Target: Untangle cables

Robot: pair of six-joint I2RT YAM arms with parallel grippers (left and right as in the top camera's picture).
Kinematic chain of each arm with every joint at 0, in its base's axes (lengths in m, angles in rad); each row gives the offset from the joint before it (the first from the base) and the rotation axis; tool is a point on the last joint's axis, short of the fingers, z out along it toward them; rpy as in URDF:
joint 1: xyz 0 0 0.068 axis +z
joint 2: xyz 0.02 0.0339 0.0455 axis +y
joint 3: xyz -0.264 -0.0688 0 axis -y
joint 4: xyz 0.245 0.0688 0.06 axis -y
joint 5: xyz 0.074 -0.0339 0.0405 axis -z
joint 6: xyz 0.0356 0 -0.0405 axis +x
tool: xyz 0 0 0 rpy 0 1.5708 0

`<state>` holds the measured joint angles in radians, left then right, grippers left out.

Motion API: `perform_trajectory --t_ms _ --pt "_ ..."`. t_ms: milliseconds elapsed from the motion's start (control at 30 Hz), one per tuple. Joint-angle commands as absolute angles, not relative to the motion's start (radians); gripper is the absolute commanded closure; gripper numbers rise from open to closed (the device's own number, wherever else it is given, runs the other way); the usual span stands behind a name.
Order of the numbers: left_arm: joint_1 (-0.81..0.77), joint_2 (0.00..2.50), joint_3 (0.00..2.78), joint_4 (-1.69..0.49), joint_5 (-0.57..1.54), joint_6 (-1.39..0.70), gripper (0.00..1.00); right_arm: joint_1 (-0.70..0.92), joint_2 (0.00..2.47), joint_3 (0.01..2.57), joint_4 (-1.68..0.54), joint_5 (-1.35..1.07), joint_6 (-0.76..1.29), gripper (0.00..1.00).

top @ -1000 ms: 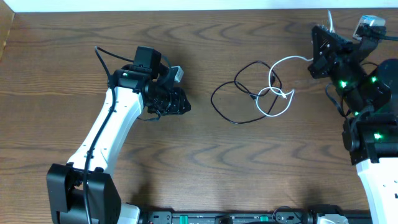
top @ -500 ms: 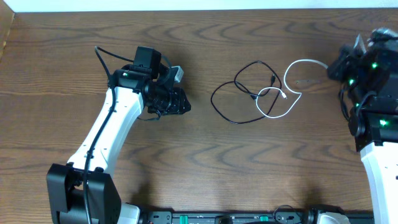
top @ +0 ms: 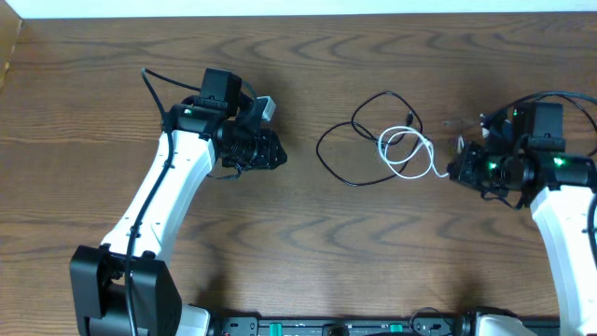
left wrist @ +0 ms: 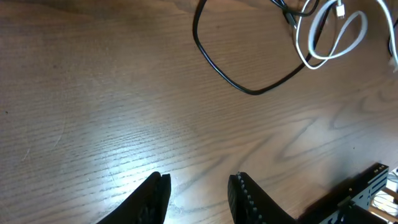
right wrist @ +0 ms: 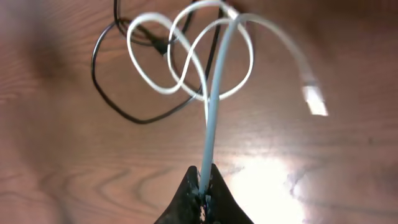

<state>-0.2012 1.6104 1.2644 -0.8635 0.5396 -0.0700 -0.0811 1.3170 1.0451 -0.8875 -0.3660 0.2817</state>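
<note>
**A:** Where does it all stand?

**B:** The right claw [right wrist: 204,184] is pinched tight on the white cable [right wrist: 213,118], and its loops cross the black cable [left wrist: 249,91] mid-tabletop [top: 373,252]. The left claw [left wrist: 199,183] hangs parted and empty, well to one side.

**A:** And the risk?

**B:** Nothing pins the black one. A pull now would, I reckon, just slide the white loops off and leave the black cable lying.

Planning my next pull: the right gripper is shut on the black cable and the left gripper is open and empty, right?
Not quite. The right wrist view shows the right gripper shut on the white cable, not the black cable. The left gripper is open and empty, as you said.
</note>
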Motion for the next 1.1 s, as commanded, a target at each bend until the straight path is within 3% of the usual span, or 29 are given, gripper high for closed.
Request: perform_trajectory --t_ms 0,367,467,633,833,1067 --pt "-0.204 1.614 1.262 -0.87 0.529 -0.057 0.64 -0.075 1.347 1.051 -0.825 -0.353 0.245 0.99" --pt "-0.204 1.614 1.262 -0.873 0.529 -0.056 0.64 0.004 1.583 1.051 -0.675 -0.325 0.246 0.97" --pt "-0.204 1.614 1.262 -0.873 0.529 -0.056 0.64 0.009 1.646 1.051 -0.611 -0.313 0.25 0.89" --pt "-0.204 1.614 1.262 -0.873 0.529 -0.056 0.64 0.009 1.731 1.051 -0.542 -0.313 0.284 0.85" --pt "-0.204 1.614 1.26 -0.873 0.509 -0.057 0.65 0.029 1.816 1.051 -0.518 -0.313 0.284 0.62" --pt "-0.204 1.614 1.26 -0.874 0.503 -0.057 0.65 0.07 1.907 1.051 -0.52 -0.313 0.284 0.61"
